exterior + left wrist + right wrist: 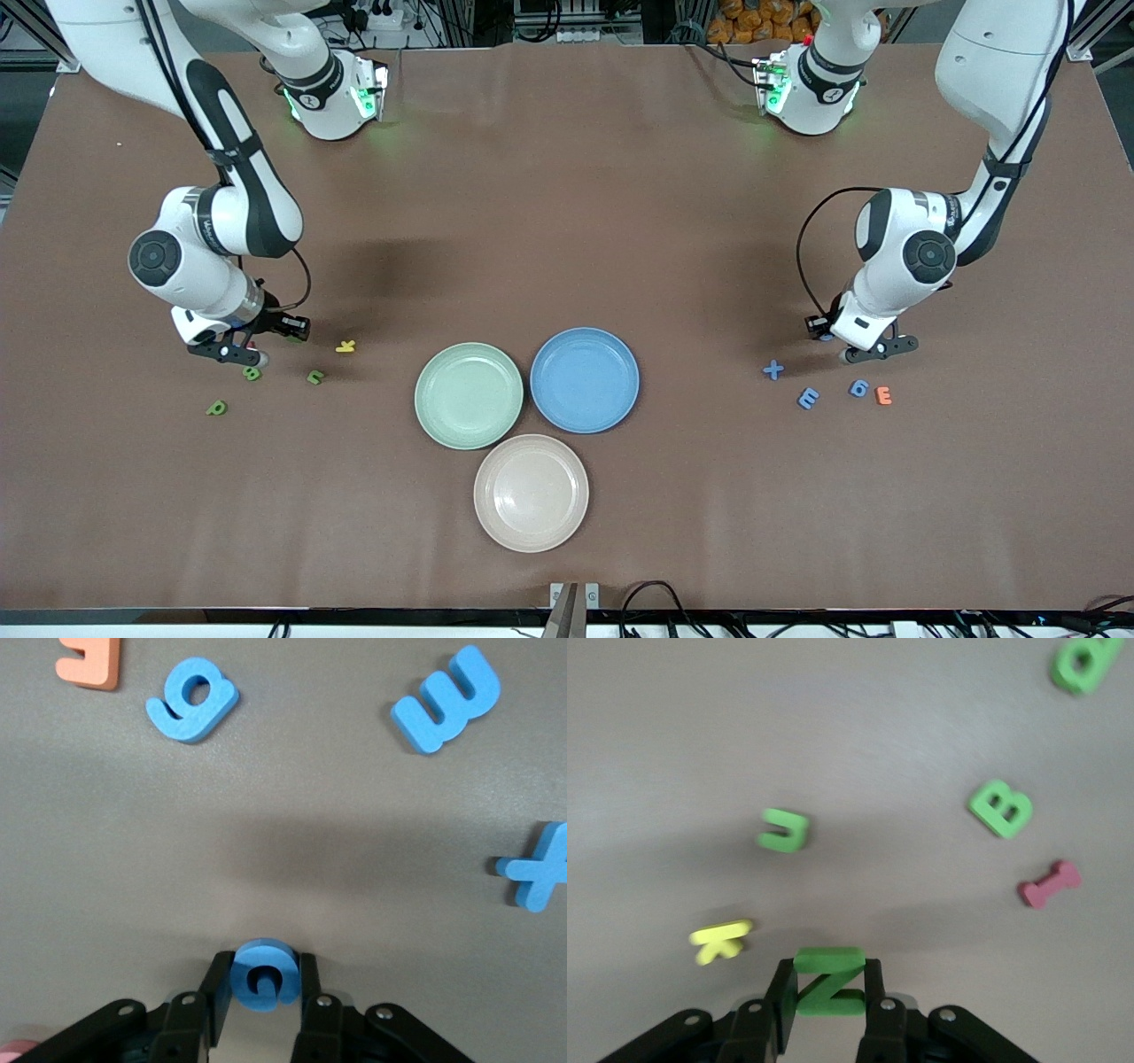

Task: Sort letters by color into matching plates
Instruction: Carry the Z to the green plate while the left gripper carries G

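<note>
My left gripper (263, 958) is shut on a blue letter G (263, 979), low over the table at the left arm's end (873, 352). Beside it lie a blue plus (773, 370), a blue E (808, 398), a blue 6 (858, 387) and an orange E (883, 395). My right gripper (829, 967) is shut on a green Z (829, 985), low at the right arm's end (241, 353). Near it lie a yellow K (345, 346), a green B (252, 373), a green P (216, 408), another green piece (315, 377) and a red piece (1049, 884).
Three bare plates cluster mid-table: pale green plate (469, 395), blue plate (585, 379) beside it toward the left arm's end, and beige-pink plate (531, 492) nearest the front camera. Both arm bases stand at the table's edge farthest from that camera.
</note>
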